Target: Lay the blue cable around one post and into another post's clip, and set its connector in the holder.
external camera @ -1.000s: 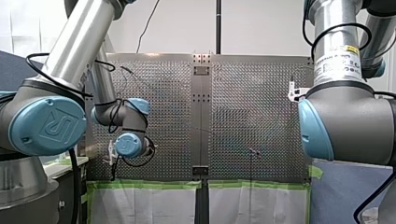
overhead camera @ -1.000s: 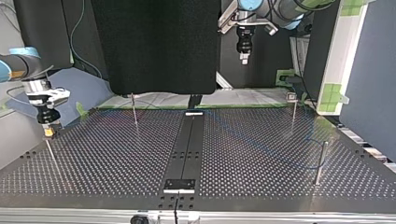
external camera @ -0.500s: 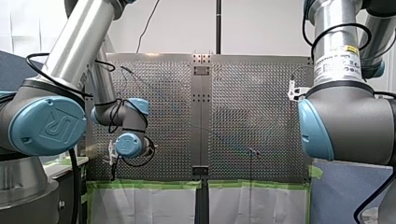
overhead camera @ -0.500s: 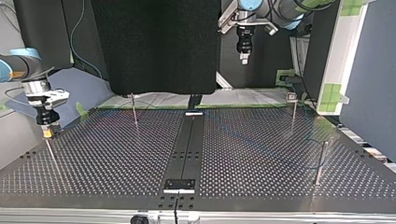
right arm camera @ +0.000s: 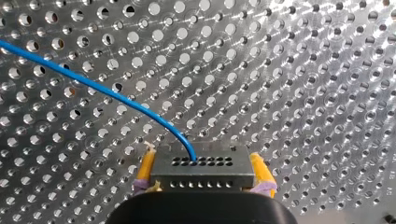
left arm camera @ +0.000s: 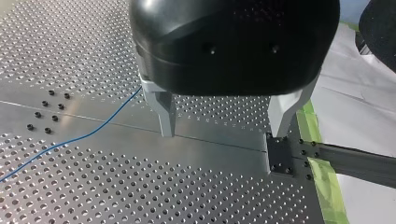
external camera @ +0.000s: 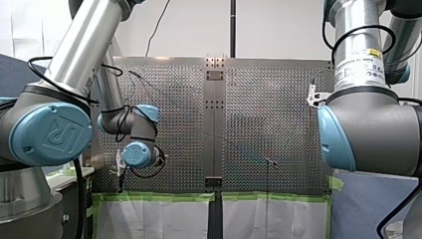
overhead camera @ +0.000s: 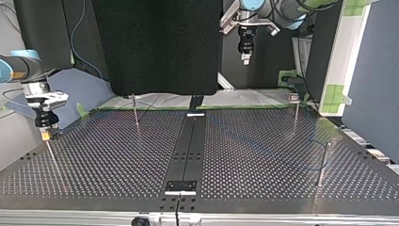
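Connector (right arm camera: 201, 171) clamped in right end effector (right arm camera: 203, 163); left end effector (left arm camera: 223, 133) spread wide.

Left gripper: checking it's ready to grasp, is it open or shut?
Open: the left gripper shows its fingers well apart, nothing between them.

green tape (external camera: 159, 196) edges the perforated table (external camera: 174, 124) beside white sheeting (external camera: 149, 219).

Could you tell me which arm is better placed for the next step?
Right, probably: my right hand grips the connector between its yellow pads, blue cable trailing from it, while my left hand hangs open and empty above the table.
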`<state>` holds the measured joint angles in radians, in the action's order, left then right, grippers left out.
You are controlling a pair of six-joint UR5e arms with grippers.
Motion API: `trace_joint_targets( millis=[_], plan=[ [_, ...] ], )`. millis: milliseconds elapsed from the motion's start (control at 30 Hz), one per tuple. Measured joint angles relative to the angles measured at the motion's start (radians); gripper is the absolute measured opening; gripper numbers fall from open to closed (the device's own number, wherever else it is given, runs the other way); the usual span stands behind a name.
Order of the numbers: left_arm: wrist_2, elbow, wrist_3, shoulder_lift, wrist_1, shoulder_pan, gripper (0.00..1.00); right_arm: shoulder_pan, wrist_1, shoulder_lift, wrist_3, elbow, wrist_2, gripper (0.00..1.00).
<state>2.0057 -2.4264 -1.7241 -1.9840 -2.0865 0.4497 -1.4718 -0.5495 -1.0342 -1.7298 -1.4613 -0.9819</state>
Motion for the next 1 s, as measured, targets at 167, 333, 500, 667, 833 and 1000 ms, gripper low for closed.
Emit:
trace_joint_targets(
  millis=[167, 333, 500, 667, 833, 1000],
  plan=[
    [0.0, 0.0, 0.0, 0.0, 0.0, 0.0, 0.98, 0.001, 0.0, 0.0, -0.011, 0.0, -0.001, 0.0],
    [0.0, 0.0, 0.0, 0.0, 0.0, 0.0, 0.98, 0.013, 0.008, 0.005, 0.002, 0.007, 0.001, 0.0],
    [0.0, 0.0, 0.0, 0.0, 0.0, 0.0, 0.98, 0.015, 0.009, 0.005, 0.002, 0.006, 0.002, 0.0],
    [0.0, 0.0, 0.0, 0.0, -0.001, 0.0, 0.98, 0.015, 0.009, 0.005, 0.002, 0.006, 0.002, 0.0],
    [0.0, 0.0, 0.0, 0.0, -0.001, 0.0, 0.98, 0.015, 0.009, 0.005, 0.002, 0.006, 0.002, 0.0],
    [0.0, 0.0, 0.0, 0.0, 0.0, 0.0, 0.98, 0.015, 0.009, 0.005, 0.002, 0.006, 0.002, 0.0]
  ],
)
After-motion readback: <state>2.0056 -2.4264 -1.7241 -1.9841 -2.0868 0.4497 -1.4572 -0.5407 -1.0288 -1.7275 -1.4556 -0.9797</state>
